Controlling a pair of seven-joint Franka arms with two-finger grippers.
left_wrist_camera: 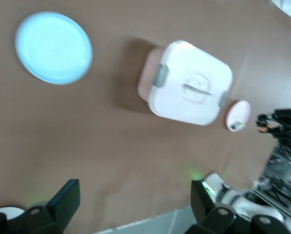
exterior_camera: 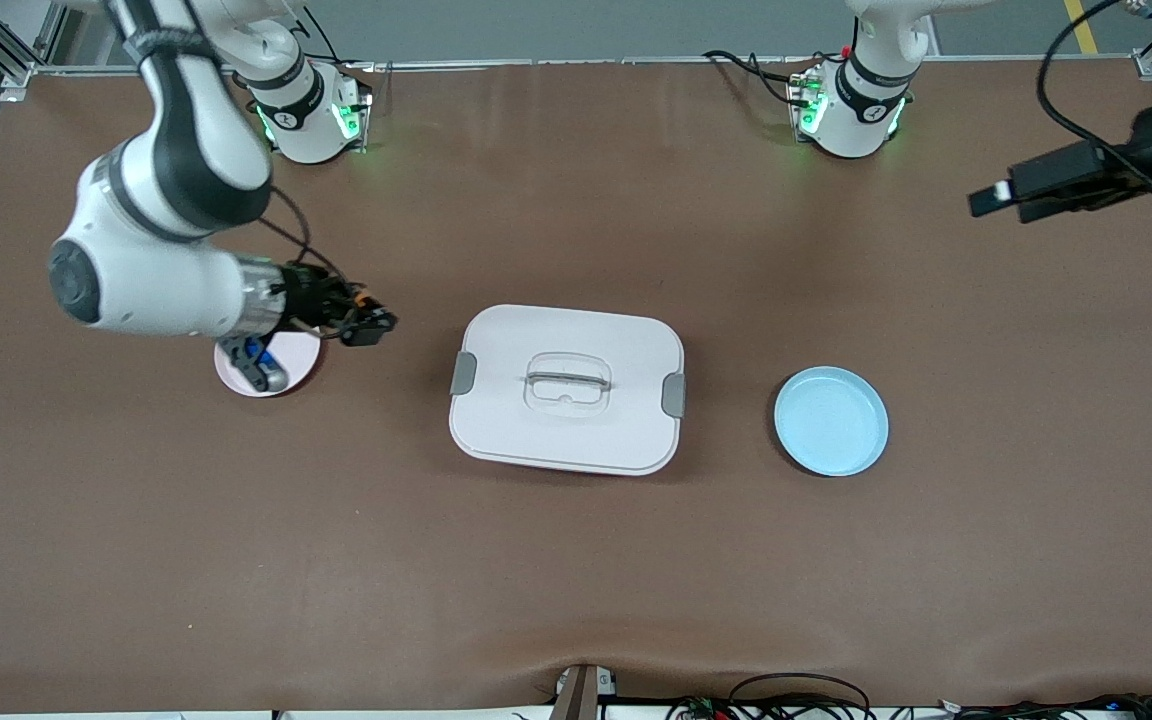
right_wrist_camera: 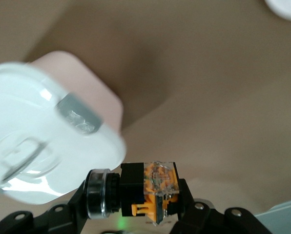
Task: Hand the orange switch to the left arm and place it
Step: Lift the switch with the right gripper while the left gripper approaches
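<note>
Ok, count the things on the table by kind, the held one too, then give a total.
Plates: 2, pink plate, blue plate
Boxes: 1, white box
Switches: 2, orange switch, in the right tool, clear-and-green switch, on the pink plate
Total: 5

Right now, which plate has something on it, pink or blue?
The pink plate, at the right arm's end of the table beneath that arm's wrist: a small clear-and-green switch lies on it. The blue plate is bare.

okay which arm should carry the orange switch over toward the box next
The right: the right gripper is already shut on the orange switch, raised between the pink plate and the box. The left gripper waits open, high at its own end of the table.
</note>
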